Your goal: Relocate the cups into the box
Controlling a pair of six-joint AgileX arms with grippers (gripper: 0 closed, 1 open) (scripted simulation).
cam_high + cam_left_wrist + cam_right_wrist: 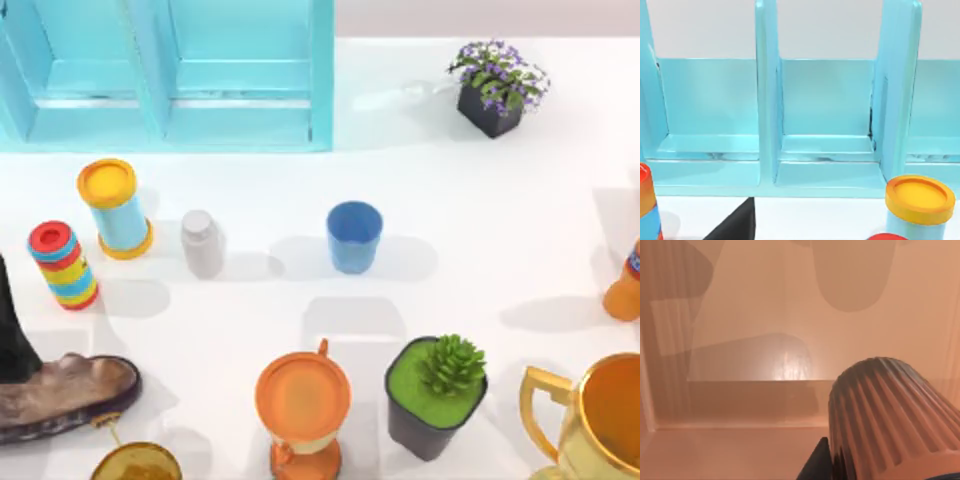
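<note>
Now the ribbed cup point(890, 420), pinkish-brown and tapered, looms at the lower right of the right wrist view against peach walls, so I judge it is inside the box point(740, 405), ready for release. The right gripper point(816, 464) is a dark sliver beside it, and I cannot tell whether it grips. Centre frame in the top view, the plain blue cup point(354, 236) stands upright awaiting its turn, while the left gripper point(737, 225) sits parked facing the blue shelf point(767, 100), state unreadable.
</note>
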